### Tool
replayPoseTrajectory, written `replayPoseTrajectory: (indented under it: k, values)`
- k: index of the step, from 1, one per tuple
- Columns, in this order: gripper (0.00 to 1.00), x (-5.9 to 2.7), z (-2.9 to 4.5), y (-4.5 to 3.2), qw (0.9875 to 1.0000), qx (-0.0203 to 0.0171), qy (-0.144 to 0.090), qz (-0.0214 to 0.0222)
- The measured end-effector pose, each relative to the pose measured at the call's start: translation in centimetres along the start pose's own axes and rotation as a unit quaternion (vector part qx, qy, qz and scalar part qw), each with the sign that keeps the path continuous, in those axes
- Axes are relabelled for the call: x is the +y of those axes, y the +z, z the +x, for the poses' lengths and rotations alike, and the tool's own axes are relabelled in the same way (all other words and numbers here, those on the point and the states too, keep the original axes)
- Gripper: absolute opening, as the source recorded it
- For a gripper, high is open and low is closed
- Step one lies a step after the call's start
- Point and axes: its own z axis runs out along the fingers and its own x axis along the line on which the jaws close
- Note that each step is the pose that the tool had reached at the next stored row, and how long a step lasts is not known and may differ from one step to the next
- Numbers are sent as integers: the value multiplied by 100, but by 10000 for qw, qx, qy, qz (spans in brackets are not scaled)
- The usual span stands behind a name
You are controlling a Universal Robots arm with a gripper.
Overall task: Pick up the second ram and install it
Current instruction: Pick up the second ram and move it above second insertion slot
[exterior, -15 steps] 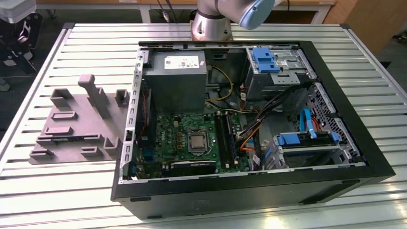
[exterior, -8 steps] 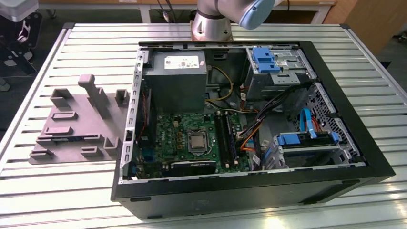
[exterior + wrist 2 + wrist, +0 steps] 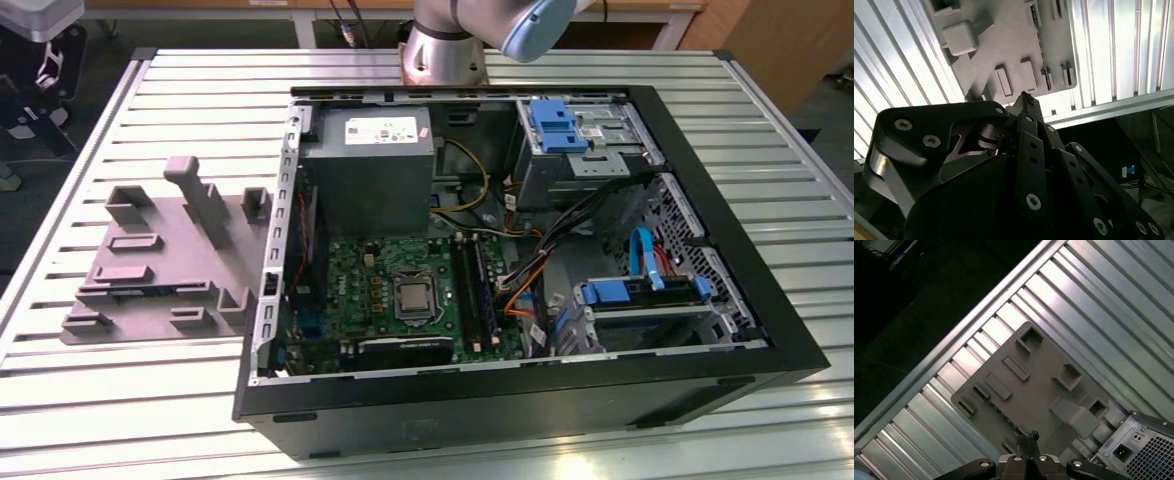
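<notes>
Claw hangs over tray beside computer case.

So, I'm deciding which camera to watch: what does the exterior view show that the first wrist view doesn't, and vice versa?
Exterior view adds the inside of the computer case: motherboard, cables, blue drive brackets, plus the arm. First wrist view adds the end effector, tips together, pointing toward the grey tray, and dark floor past the slatted table's edge. Shared: that tray, the table, one corner of the case.
</notes>
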Motion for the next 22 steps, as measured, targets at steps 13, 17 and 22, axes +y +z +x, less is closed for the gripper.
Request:
replayPoseTrajectory:
  k: [13, 17, 22]
  values:
    - [11, 0, 0, 1, 9994, 15, -353, -7]
    - [11, 0, 0, 1, 9990, 20, -449, -9]
    - [11, -1, 0, 2, 9983, 26, -583, -12]
